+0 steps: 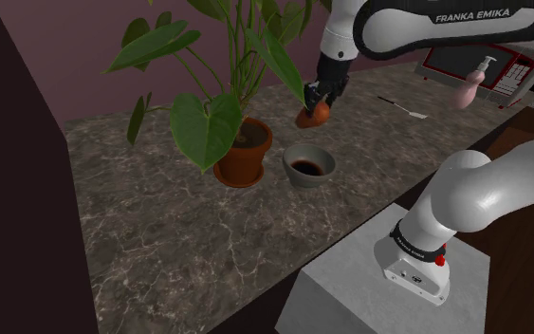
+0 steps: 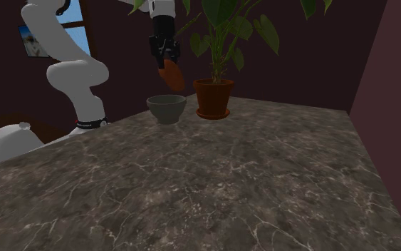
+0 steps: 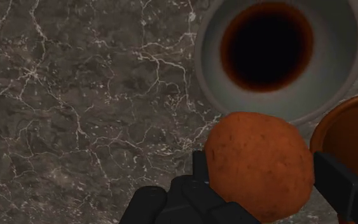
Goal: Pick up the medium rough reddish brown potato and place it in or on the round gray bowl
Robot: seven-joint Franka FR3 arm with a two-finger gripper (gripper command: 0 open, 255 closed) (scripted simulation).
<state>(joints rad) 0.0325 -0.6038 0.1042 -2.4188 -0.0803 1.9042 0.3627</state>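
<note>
We saw the potato (image 3: 260,165) as a lumpy, rough, reddish-brown ball, clamped in the black claw (image 1: 318,98), which was spread just to the spud's width. It hung in the air over the bench (image 1: 160,228), close to the bowl (image 1: 309,178) but off to one side of its middle. The bench was dark stone with pale veins all over. The bowl was round, grey and smooth, and the wrist view gave us its inside, a dark pit with a reddish ring. Just beside it stood a terracotta-coloured pot (image 1: 241,163) holding a plant (image 1: 208,123) with big glossy heart-shaped leaves. The shoulder view gave us a pink pump bottle (image 1: 471,85) and a thin utensil (image 1: 402,107) at the bench's far end, plus the grey boxy stand (image 1: 350,285). The second exterior view had a blue window (image 2: 77,18) behind the arm (image 2: 70,75).
</note>
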